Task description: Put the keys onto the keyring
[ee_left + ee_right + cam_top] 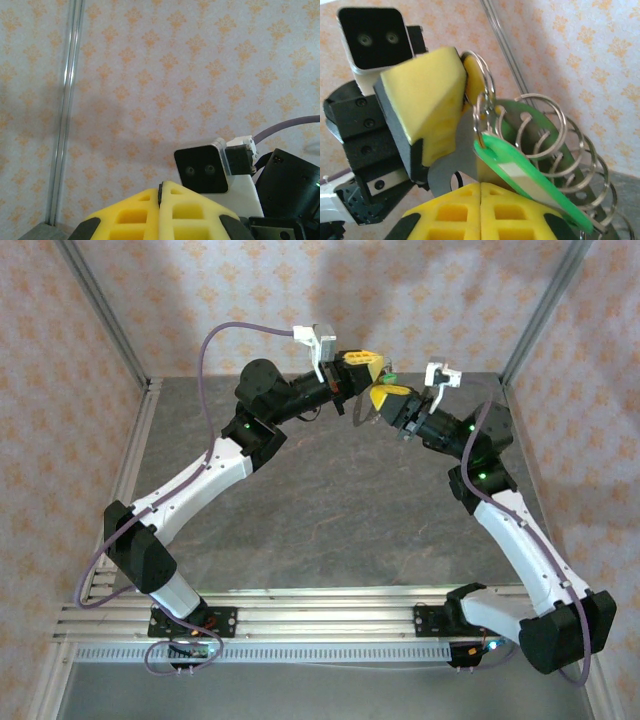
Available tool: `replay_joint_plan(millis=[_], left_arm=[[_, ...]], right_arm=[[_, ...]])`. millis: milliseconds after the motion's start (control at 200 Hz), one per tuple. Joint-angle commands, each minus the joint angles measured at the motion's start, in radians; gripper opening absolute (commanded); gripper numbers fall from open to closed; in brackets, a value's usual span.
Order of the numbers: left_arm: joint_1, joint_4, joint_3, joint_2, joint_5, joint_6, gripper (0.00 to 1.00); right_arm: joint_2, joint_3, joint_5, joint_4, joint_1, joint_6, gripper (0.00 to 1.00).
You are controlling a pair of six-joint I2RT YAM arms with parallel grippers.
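Both arms are raised at the back of the table, tips nearly touching. My left gripper (368,373) (161,187) is shut, with a thin dark edge pinched at its tip. In the right wrist view a silver split ring, the keyring (488,70), sticks out from the left gripper's yellow finger (425,95). The key (530,175) has a bright green plastic head with a white label and hangs from a small ring. A flat grey curved band shows behind the tips of my right gripper (378,390) (480,184), whose jaws are pressed together. The green head (392,375) shows between the grippers from above.
A coil of several wire rings (563,120) on a green plate (520,112) hangs behind the key. The right wrist camera (202,167) faces the left gripper closely. Metal frame posts (100,310) stand at the back corners, and the grey table (330,500) lies below.
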Motion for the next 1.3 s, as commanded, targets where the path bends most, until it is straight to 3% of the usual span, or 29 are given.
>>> replay_joint_plan(millis=[0,245,455,791,1096,1296], left_arm=[[-0.007,0.048,0.045,0.001,0.025,-0.013,0.00],[-0.007,0.045,0.040,-0.005,0.027,-0.010,0.00],[-0.007,0.045,0.037,-0.013,0.031,-0.010,0.00],[-0.007,0.042,0.034,-0.022,0.040,-0.006,0.00],[-0.007,0.044,0.034,-0.024,0.048,-0.009,0.00],[-0.007,0.042,0.034,-0.027,0.049,-0.010,0.00]], right_arm=[[-0.048,0.040,0.028,-0.050,0.001,-0.063,0.14],[-0.151,0.010,0.075,-0.069,-0.039,-0.068,0.19],[-0.155,0.034,0.092,-0.051,-0.044,-0.063,0.39],[-0.077,0.093,0.081,0.001,-0.059,-0.032,0.45],[-0.045,0.105,0.060,0.046,-0.081,0.007,0.44],[-0.023,0.113,0.012,0.071,-0.081,0.031,0.33]])
